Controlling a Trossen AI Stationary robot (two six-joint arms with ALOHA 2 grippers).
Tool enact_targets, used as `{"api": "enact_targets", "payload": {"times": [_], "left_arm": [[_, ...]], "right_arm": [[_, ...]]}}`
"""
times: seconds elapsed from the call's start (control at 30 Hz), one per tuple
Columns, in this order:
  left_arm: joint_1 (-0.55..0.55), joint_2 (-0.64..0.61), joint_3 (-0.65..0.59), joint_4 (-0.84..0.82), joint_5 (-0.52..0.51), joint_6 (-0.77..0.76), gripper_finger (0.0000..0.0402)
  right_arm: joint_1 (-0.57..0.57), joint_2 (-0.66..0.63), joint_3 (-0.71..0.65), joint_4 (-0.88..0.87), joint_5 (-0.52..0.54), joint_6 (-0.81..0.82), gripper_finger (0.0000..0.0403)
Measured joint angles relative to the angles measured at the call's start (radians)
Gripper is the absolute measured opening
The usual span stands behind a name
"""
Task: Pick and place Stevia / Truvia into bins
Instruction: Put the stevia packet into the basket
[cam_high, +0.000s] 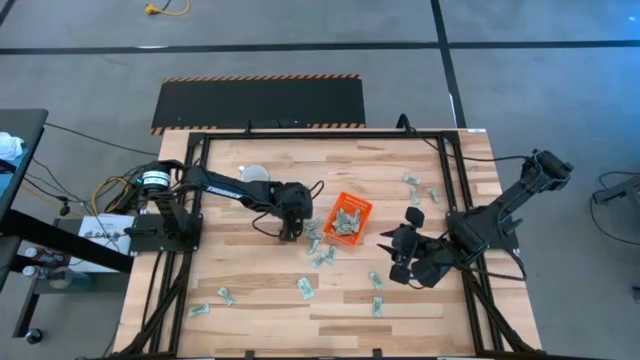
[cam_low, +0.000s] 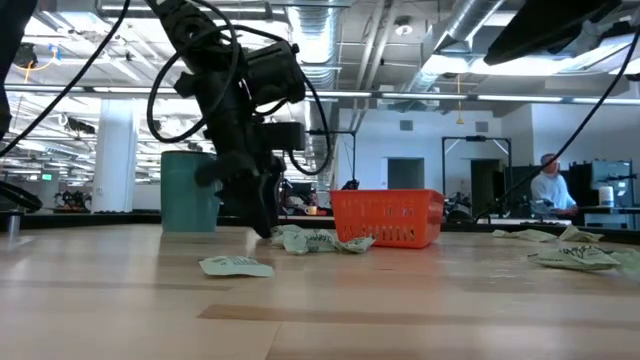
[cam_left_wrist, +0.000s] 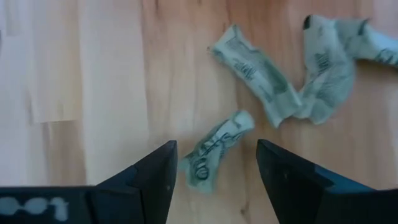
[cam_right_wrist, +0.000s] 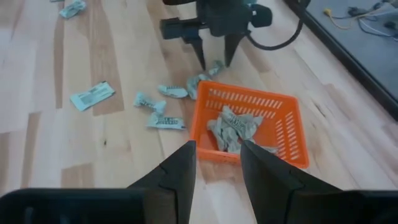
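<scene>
Pale green and white Stevia sachets lie scattered flat on the wooden table (cam_high: 260, 290). A cluster (cam_high: 318, 248) lies beside the orange bin (cam_high: 348, 220), which holds several more (cam_right_wrist: 233, 127). My left gripper (cam_left_wrist: 214, 180) is open and points down just left of the bin. Its fingers stand on either side of one crumpled sachet (cam_left_wrist: 217, 149) that lies on the wood. My right gripper (cam_right_wrist: 217, 168) is open with nothing between its fingers. It hangs above the table right of the bin (cam_right_wrist: 249, 121) and points toward it.
A pale mug (cam_high: 254, 175) stands behind the left gripper (cam_high: 289, 232). Loose sachets lie near the front edge (cam_high: 225, 296), at mid front (cam_high: 305, 288), at front right (cam_high: 377, 305) and at far right (cam_high: 410, 182). A person (cam_low: 550, 185) sits in the room beyond.
</scene>
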Motion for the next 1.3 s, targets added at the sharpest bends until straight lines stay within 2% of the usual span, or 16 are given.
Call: {"api": "enact_targets", "payload": {"times": [0.23,0.37,0.8,0.9,1.03,1.3], "left_arm": [[0.013,0.026,0.004,-0.015,0.037,-0.047,0.0209],[0.012,0.029,0.003,-0.014,0.037,-0.053,0.0188],[0.011,0.033,0.025,-0.044,0.013,-0.108,0.0010],[0.007,0.040,0.069,-0.116,-0.017,-0.124,0.0009],[-0.010,0.035,0.151,-0.205,-0.089,-0.129,0.0007],[-0.042,0.033,0.278,-0.313,-0.189,-0.113,0.0003]], "right_arm": [[0.000,0.000,0.000,-0.005,0.000,0.045,0.0118],[0.000,0.000,0.000,-0.011,-0.002,0.069,0.0118],[0.001,0.000,0.000,-0.016,-0.005,0.080,0.0118],[0.001,0.000,0.000,-0.028,-0.016,0.104,0.0118],[0.011,0.000,0.000,-0.104,-0.047,0.216,0.0118],[0.124,0.049,0.001,-0.233,-0.044,0.478,0.0118]]}}
